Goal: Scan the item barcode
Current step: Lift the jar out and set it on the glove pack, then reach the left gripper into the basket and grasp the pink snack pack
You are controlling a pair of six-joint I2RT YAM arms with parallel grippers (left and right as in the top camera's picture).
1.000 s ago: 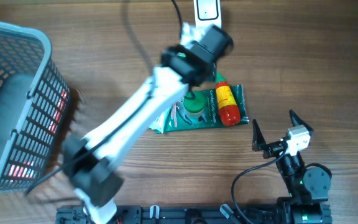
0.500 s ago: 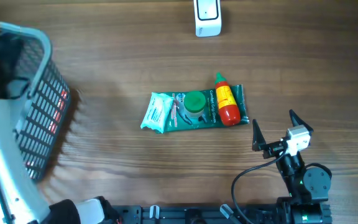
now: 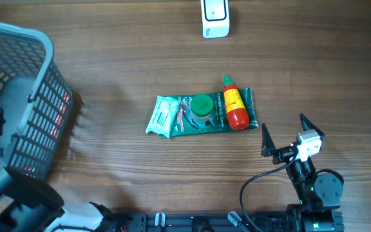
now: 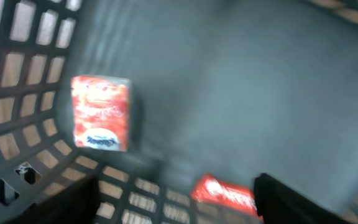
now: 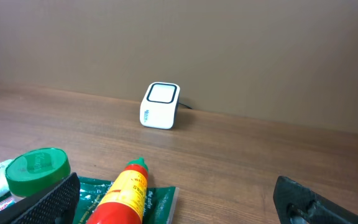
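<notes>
Above: my left arm (image 3: 24, 196) is bent low by the grey plastic mesh basket (image 3: 40, 84). Left wrist (blurry): my left gripper (image 4: 176, 186) is open, empty, over a red flat packet (image 4: 101, 113) inside. Right wrist: my right gripper (image 5: 176, 182) is open, empty, near the red-and-yellow squeeze bottle (image 5: 123, 193).

One grey mesh basket (image 3: 44, 96) is counted. Two red packets are seen inside it: a first red packet (image 4: 100, 113) and a second red packet (image 4: 224, 191). One white scanner (image 3: 214, 16) is counted. On the wood, one flat green packet (image 3: 218, 122), one round green lid (image 3: 202, 107), one red and yellow bottle (image 3: 235, 111) and one pale crumpled sachet (image 3: 162, 116) are counted. Two grippers are counted: one left gripper (image 4: 179, 199) and one right gripper (image 3: 282, 138).
</notes>
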